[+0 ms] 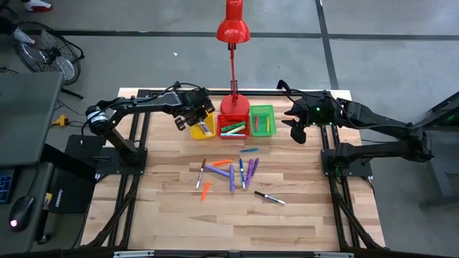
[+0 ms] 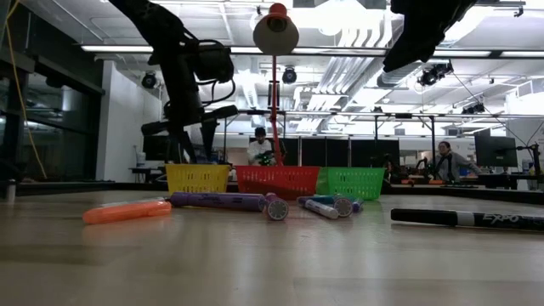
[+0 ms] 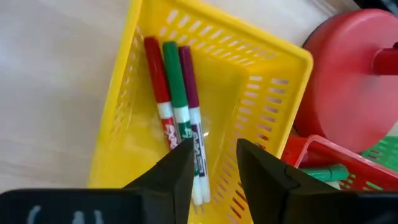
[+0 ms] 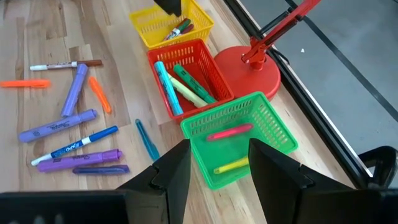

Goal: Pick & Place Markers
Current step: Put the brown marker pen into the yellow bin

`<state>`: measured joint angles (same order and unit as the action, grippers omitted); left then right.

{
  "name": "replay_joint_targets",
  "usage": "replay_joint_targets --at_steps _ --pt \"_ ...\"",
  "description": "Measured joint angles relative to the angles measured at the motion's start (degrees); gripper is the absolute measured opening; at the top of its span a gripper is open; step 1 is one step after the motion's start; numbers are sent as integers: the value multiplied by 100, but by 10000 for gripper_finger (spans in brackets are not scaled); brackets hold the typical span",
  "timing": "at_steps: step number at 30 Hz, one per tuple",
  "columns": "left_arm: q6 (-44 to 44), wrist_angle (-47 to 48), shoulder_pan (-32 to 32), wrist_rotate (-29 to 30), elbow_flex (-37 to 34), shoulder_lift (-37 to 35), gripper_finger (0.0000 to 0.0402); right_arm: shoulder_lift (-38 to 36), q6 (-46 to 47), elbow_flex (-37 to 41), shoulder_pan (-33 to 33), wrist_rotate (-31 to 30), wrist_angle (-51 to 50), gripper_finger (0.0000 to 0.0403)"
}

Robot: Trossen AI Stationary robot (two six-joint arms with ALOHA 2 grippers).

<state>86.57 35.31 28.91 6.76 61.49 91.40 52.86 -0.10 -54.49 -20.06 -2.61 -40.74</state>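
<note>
Several markers lie loose on the wooden table (image 1: 229, 172), among them purple (image 4: 56, 130), orange (image 4: 99, 93), blue (image 4: 74, 146) and black (image 1: 269, 198) ones. The yellow bin (image 3: 261, 81) holds three markers (image 3: 180, 112): red, green and purple. The red bin (image 4: 186, 81) and the green bin (image 4: 242, 140) hold more. My left gripper (image 3: 211, 168) hangs open and empty over the yellow bin. My right gripper (image 4: 217, 168) is open and empty above the table's far right, near the green bin.
A red desk lamp stands behind the bins on its round base (image 4: 255, 62), its stem (image 1: 232, 68) rising over the red bin. The nearest quarter of the table (image 1: 229, 222) is bare wood. People sit at desks in the room beyond (image 2: 442, 161).
</note>
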Motion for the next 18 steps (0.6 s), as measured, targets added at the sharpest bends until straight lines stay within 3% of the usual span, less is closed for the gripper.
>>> replay_joint_targets --at_steps 10,18 --pt "-1678 862 -142 450 482 -705 124 -10 -39 -1 -24 -12 -234 149" --pt "-1603 2188 -1044 533 681 -1098 124 -11 -20 0 -24 -42 -231 149"
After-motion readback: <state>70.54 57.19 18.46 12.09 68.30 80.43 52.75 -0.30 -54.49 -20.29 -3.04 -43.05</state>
